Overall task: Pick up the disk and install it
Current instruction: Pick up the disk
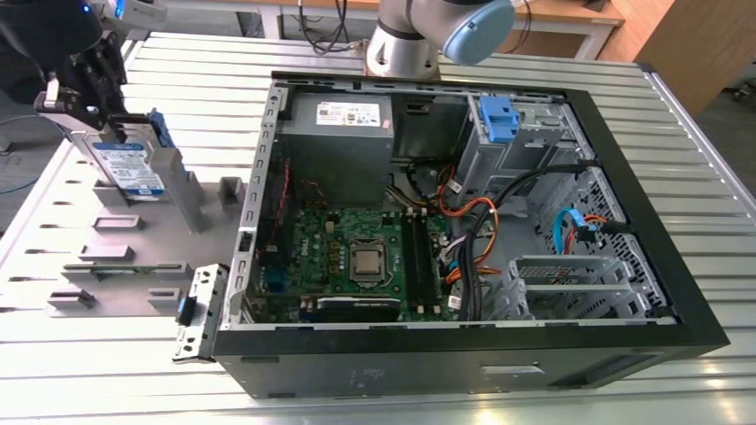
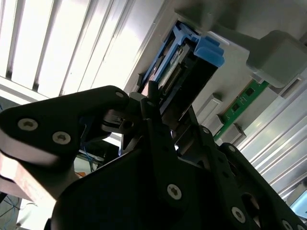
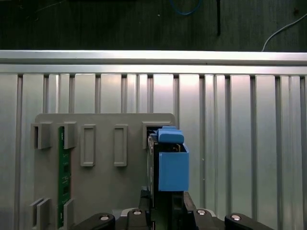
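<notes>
A ribbed aluminium bench (image 1: 697, 150) carries an open black computer case (image 1: 473, 359) (on its side, innards upward). Just beside it, toward the exterior view's left, lies a grey slotted fixture plate (image 1: 165, 239).

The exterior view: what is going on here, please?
The robot's pincer is at the top of the silver metal hard drive in its blue plastic carrier, which stands upright in a grey slotted rack on the exterior view's left. The open black computer case lies beside it; the drive is not installed yet.
</notes>
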Controlling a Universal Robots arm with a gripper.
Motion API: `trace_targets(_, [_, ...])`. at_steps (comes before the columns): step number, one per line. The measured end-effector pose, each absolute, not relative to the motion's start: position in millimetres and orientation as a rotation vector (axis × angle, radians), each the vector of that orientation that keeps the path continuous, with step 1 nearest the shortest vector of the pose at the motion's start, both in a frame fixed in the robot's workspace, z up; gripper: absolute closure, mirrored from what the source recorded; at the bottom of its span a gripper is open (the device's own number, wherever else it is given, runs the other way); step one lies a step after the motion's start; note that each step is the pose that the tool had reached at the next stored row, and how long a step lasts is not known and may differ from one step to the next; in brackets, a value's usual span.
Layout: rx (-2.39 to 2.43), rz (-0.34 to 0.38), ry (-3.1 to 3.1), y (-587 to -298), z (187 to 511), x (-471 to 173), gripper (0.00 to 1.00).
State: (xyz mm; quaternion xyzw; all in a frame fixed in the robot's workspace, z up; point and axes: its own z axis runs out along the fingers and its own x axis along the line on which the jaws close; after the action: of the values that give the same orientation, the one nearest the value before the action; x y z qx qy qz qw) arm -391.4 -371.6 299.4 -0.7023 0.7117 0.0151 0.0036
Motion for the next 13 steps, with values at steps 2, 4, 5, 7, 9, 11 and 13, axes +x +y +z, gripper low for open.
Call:
trace_targets(2, [-2.201, 0.047, 2.231, -371.6, 299.4, -391.4, 0.65])
trace_targets(4, [-2.201, 0.047, 2.231, -371.9, 299.5, -391.4, 0.65])
trace_targets(5, [-2.201, 0.047, 2.231, -372.2, 299.4, -391.4, 0.65])
trace_targets(7, [-2.201, 0.047, 2.231, -372.3, 299.4, -391.4, 0.65])
trace_targets(9, [-2.201, 0.047, 2.231, -372.4, 299.5, -391.4, 0.65])
trace_targets(11, [-2.201, 0.047, 2.231, -372.5, 299.5, -391.4, 0.65])
trace_targets(13, [-2.202, 0.045, 2.232, -372.6, 299.7, -391.3, 0.65])
